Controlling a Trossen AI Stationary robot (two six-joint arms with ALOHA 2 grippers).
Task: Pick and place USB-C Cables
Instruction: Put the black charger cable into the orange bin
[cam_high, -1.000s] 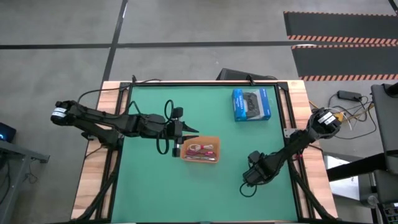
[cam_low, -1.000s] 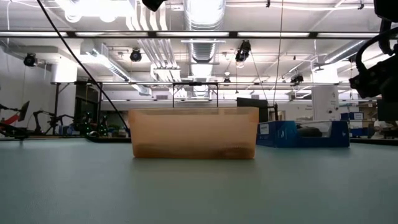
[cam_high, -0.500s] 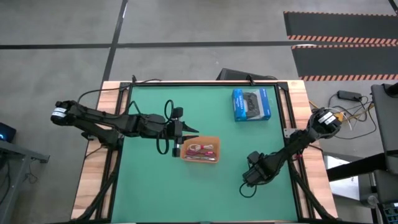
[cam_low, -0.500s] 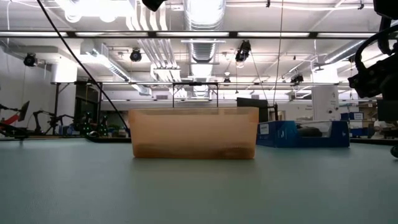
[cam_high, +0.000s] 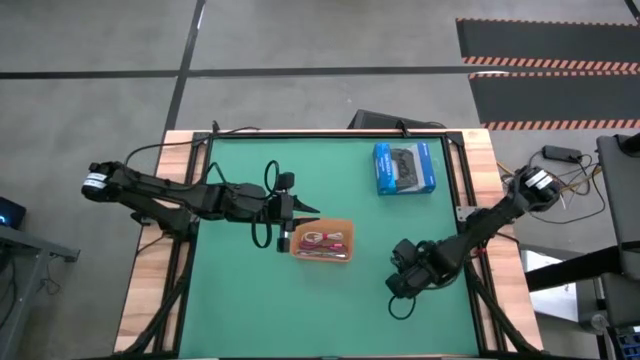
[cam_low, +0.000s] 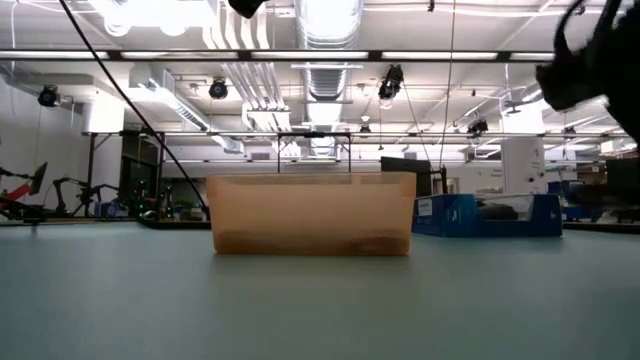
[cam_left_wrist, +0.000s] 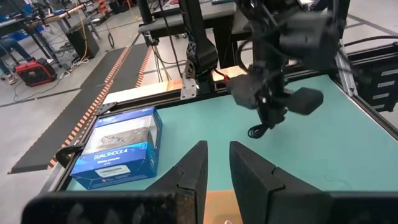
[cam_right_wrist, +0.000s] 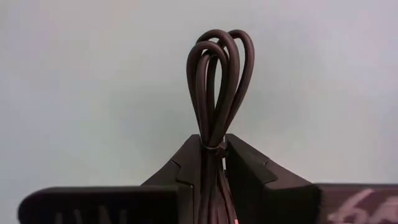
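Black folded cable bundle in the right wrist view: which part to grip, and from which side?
At its tied waist, from the end away from the loops, as the right tool grips the black folded cable bundle now: a small tie gathers all strands there, and the loops stand free beyond the fingertips.

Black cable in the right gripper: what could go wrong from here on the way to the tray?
The right gripper pinches the black cable at its tie, with loops sticking out past the fingertips; they could catch the orange tray rim or slip free. The left gripper hovers at the tray's edge, so the arms might crowd each other. Cables already in the tray could be disturbed.
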